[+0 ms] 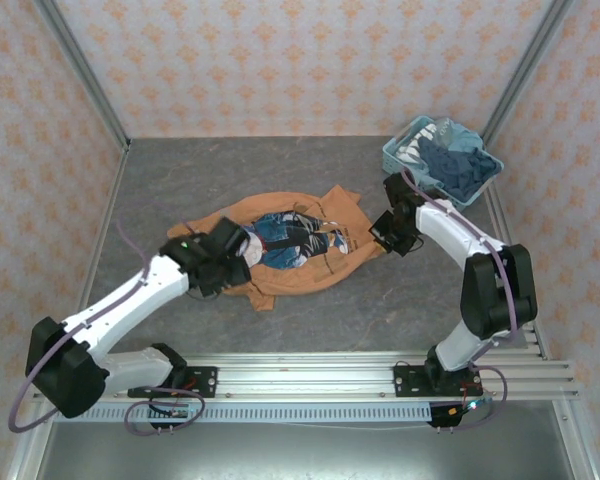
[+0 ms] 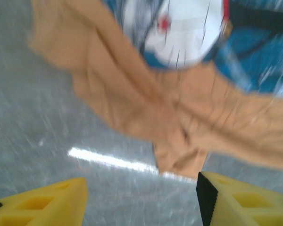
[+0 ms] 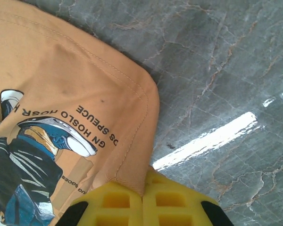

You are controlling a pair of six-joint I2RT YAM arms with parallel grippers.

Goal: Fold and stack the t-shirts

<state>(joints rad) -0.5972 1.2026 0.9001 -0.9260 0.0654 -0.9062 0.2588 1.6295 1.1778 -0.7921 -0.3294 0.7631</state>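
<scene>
so the orange tee point(image 1: 310, 262) sits crumpled mid-bench point(image 1: 180, 180), long axis running left-right between the 2 arms, right hand point(image 3: 142, 190) pinched on its right edge, left hand point(image 2: 141, 193) open at its left edge

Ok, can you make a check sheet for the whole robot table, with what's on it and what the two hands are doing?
Surface: grey marbled table, with bright glare streaks.
Job's things: orange t-shirt rumpled in the middle, print up; dark blue and pale shirts piled in the basket.
Clutter: light-blue basket at the far right corner.
Grippers: left gripper open, just off the shirt's edge; right gripper shut on the shirt's hem.
Cables: purple cables run along both arms, looping by the left base.
Surroundings: patterned walls and metal frame posts.
</scene>
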